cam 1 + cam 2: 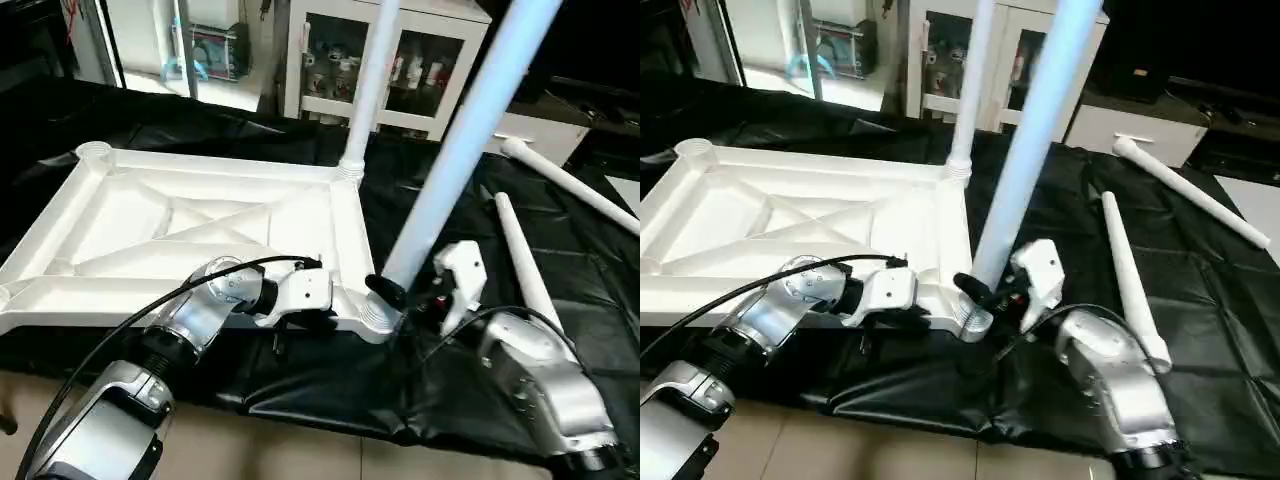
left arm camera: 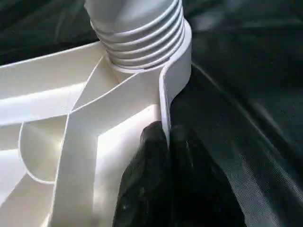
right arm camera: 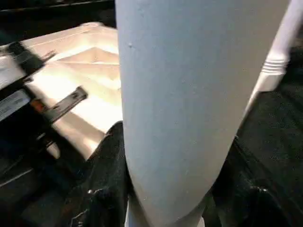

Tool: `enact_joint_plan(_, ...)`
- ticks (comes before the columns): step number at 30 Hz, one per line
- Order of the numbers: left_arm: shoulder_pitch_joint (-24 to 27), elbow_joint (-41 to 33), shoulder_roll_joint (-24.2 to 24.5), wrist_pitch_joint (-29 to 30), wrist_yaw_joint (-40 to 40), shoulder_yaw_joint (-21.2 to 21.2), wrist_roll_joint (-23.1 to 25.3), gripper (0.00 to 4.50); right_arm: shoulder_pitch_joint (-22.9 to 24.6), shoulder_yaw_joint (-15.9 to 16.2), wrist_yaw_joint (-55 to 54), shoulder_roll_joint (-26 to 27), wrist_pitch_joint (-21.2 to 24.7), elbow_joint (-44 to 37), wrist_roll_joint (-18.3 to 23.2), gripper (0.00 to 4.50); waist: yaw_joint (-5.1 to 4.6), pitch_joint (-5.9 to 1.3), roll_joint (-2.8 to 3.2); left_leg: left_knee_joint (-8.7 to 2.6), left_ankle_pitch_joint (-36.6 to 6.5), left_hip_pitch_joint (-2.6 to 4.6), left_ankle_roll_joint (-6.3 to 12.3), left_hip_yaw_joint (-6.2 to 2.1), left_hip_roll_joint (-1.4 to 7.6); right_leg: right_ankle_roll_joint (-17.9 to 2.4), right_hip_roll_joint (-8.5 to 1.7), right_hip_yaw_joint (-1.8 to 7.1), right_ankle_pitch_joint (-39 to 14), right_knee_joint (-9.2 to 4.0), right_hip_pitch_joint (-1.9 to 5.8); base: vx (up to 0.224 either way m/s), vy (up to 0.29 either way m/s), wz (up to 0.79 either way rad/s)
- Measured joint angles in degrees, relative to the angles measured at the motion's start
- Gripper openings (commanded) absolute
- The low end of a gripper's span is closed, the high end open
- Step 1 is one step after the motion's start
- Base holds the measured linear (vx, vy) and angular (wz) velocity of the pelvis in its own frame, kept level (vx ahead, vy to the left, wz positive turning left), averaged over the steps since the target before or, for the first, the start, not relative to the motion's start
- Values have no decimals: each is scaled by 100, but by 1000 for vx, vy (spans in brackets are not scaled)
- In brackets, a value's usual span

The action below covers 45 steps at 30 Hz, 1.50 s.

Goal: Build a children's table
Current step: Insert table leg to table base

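Note:
The white tabletop [image 1: 150, 235] lies underside up on a black cloth, its X ribs showing. One white leg [image 1: 368, 90] stands upright in the far right corner socket. A second leg [image 1: 455, 150] stands tilted in the near right corner socket [image 1: 372, 315], its ribbed end [image 2: 142, 33] seated in the ring. My right gripper [image 1: 397, 287] is shut around this leg just above the socket, and black fingers [image 3: 102, 184] flank the tube. My left gripper [image 1: 305, 322] is shut on the tabletop's near rim [image 2: 163, 109] beside that socket.
Two loose white legs [image 1: 525, 270] [image 1: 570, 185] lie on the black cloth [image 1: 560, 250] to the right. A white glass-door cabinet [image 1: 410, 70] stands behind. The cloth's front edge [image 1: 300, 410] hangs over tan floor below my forearms.

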Motion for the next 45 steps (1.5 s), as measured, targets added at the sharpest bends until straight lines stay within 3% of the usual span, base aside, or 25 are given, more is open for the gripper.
enact_joint_plan(1, -8, 1, -73, 93, 131, 64, -1, 0, -133, -4, -229, 107, -6, 98, -54, 183, -42, 19, 16, 0, 0, -2, 0, -23, 0, 1, -9, -46, -19, -27, 17, -60, 34, -7)
enact_joint_plan(3, -74, 70, -182, 310, 408, 176, -1, 0, -376, -9, -701, 311, -14, 311, -151, 183, -132, 96, 110, -22, -1, -12, 0, -82, 2, -18, -13, -150, -44, -124, 91, -30, 17, -3)
enact_joint_plan(5, -162, 162, -390, 587, 666, 313, -38, 0, -635, -19, -1184, 445, -117, 595, -233, 183, -174, 165, 124, -37, 0, -15, 0, -105, 5, -88, -25, -198, -135, -74, 98, -52, 17, -5)
enact_joint_plan(7, -301, 308, -689, 839, 1034, 448, -52, 0, -936, -63, -1688, 546, -182, 950, -417, 183, -156, 244, 81, -65, 0, -20, -1, -49, 15, -148, -27, -172, -208, 76, 60, -84, -52, 12)
enact_joint_plan(8, -397, 435, -956, 1027, 1362, 574, -69, 0, -1169, -122, -2092, 614, -291, 1285, -554, 183, -116, 264, 19, -115, 1, 10, -2, 33, 35, -169, -25, -106, -350, 236, 13, -73, -78, 15)
enact_joint_plan(9, -503, 521, -1176, 1166, 1614, 659, -94, 0, -1353, -199, -2400, 649, -363, 1536, -634, 183, -73, 257, -58, -132, 1, 80, -4, 108, 25, -173, -25, -27, -398, 257, -81, 1, -117, 17)
enact_joint_plan(10, -617, 510, -1379, 1196, 1719, 761, -248, 0, -1515, -306, -2668, 638, -387, 1822, -719, 183, -6, 275, -81, -82, -64, 86, -44, 144, 3, -164, -41, -11, -389, 261, -132, 36, -79, -3)
enact_joint_plan(11, -781, 503, -1641, 1212, 1877, 811, -349, 0, -1717, -421, -2906, 631, -391, 2123, -797, 183, 163, 276, -53, -4, -153, 86, 58, 88, 4, -160, -69, -71, -387, 252, -109, 36, -79, -3)
enact_joint_plan(12, -1058, 499, -1917, 1233, 2135, 862, -430, 0, -1873, -548, -3155, 629, -405, 2374, -845, 183, 275, 264, -2, -5, -145, 104, 47, 18, -11, -154, -71, -116, -383, 243, -96, 0, 0, 0)
enact_joint_plan(15, -1344, 653, -2226, 1368, 2705, 988, -453, 0, -2162, -628, -3501, 722, -494, 2837, -857, 183, 231, 233, 52, -16, -124, 115, 13, 43, 6, -162, -54, -106, -374, 210, -79, 0, 0, 0)
enact_joint_plan(17, -1412, 863, -2313, 1322, 3030, 1065, -433, 0, -2348, -629, -3679, 777, -576, 3161, -859, 183, 153, 235, 45, 39, -124, 109, 14, 46, 6, -172, -55, -94, -346, 208, -62, 0, 0, 0)
enact_joint_plan(25, -1518, 1024, -2146, 1032, 3277, 963, -137, 0, -2700, -690, -3871, 957, -882, 3835, -973, 183, 1, 247, 80, 31, -125, 103, 16, 33, 6, -170, -78, -181, -346, -4, 21, 0, 0, 0)
enact_joint_plan(30, -1474, 1000, -1816, 1002, 3066, 703, 93, 0, -2747, -687, -3870, 980, -1041, 4013, -975, 183, -55, 265, 115, -12, -127, 155, 17, 30, 10, -168, -114, -269, -347, -68, 103, 0, 0, 0)
enact_joint_plan(33, -1070, 628, -1387, 1032, 2605, 591, 188, 0, -2760, -672, -3830, 1000, -1127, 4020, -975, 183, -58, 290, 137, -83, -127, 190, 16, 54, 10, -168, -110, -250, -357, -25, 140, 0, 0, 0)
enact_joint_plan(34, -942, 569, -1266, 1052, 2457, 597, 170, 20, -2748, -696, -3789, 1003, -1166, 4020, -973, 183, -30, 302, 126, -99, -127, 204, 16, 67, 13, -164, -114, -234, -408, 62, 134, -16, -68, 18)
enact_joint_plan(35, -809, 527, -1166, 1113, 2259, 620, 107, 41, -2717, -747, -3757, 989, -1228, 4021, -973, 183, 29, 304, 31, -147, -128, 253, 14, 178, 14, -178, -114, -118, -500, 213, 53, -16, -68, 18)
enact_joint_plan(36, -681, 424, -1077, 1194, 2060, 720, -57, 41, -2711, -807, -3727, 964, -1249, 4021, -972, 183, 57, 316, -38, -146, -135, 300, 3, 221, 4, -172, -114, -63, -498, 235, -26, 44, -121, 27)
enact_joint_plan(37, -573, 320, -1033, 1273, 1881, 784, -200, 44, -2715, -852, -3688, 907, -1263, 4035, -966, 183, 143, 320, -45, -47, -255, 297, 6, 216, 2, -166, -115, -76, -494, 228, -50, 35, -75, 13)
enact_joint_plan(38, -486, 213, -979, 1365, 1709, 857, -341, 55, -2735, -894, -3621, 883, -1275, 4056, -953, 183, 245, 311, -19, -28, -311, 279, 67, 125, 6, -163, -112, -112, -492, 227, -31, 99, -87, -7)
enact_joint_plan(39, -459, 137, -973, 1491, 1553, 902, -497, 70, -2742, -935, -3552, 861, -1336, 4061, -914, 183, 300, 314, -19, -46, -253, 220, 25, 23, -5, -159, -83, -135, -488, 208, -61, 65, -24, -19)
enact_joint_plan(41, -450, -2, -1004, 1595, 1412, 946, -655, 86, -2736, -998, -3460, 816, -1355, 4084, -849, 183, 268, 311, -26, -43, -112, 210, -76, 48, 34, -206, -39, -102, -423, 216, -80, 29, -13, -7)
enact_joint_plan(43, -440, -128, -1014, 1603, 1327, 955, -728, 101, -2733, -1033, -3380, 802, -1357, 4105, -833, 183, 209, 311, -35, 21, -49, 200, -63, 64, 37, -306, -17, -42, -291, 215, -74, 0, 0, 0)
enact_joint_plan(45, -438, -137, -1034, 1631, 1321, 970, -723, 123, -2734, -1034, -3277, 804, -1358, 4106, -792, 183, 137, 307, -42, 32, -51, 200, -60, 62, 34, -304, -17, -40, -293, 191, -64, 0, 0, 0)
